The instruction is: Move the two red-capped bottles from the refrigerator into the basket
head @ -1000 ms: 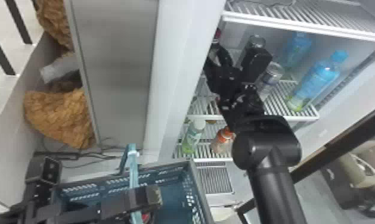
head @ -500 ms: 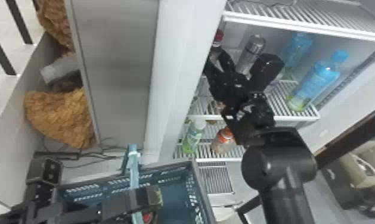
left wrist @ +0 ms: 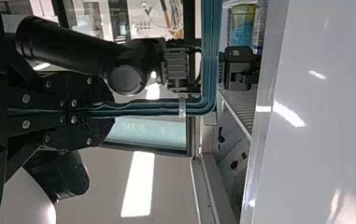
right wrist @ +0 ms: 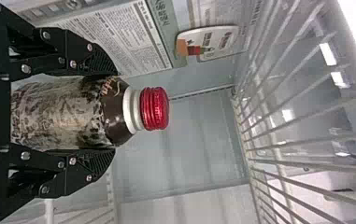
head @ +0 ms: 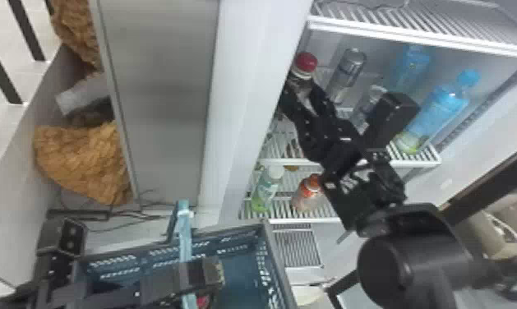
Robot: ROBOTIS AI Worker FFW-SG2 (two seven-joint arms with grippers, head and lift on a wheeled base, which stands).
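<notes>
I've got one red-capped bottle inside the refrigerator, cap up, above the middle shelf; I can't tell if its base touches the wires. My right gripper has it by the body, a finger on each side, the jaws parted only by the bottle's width, with the cap and neck sticking out past the fingertips. From there my right arm angles back down and out of the refrigerator to a bulky joint near the head view's bottom edge. A silver can is near the bottle, two blue bottles farther to the right. Down at the left, my left arm lies across the basket, its gripper closed tight on the light-blue handle. Just beside that gripper there's a spot of red; I can't tell what it is.
</notes>
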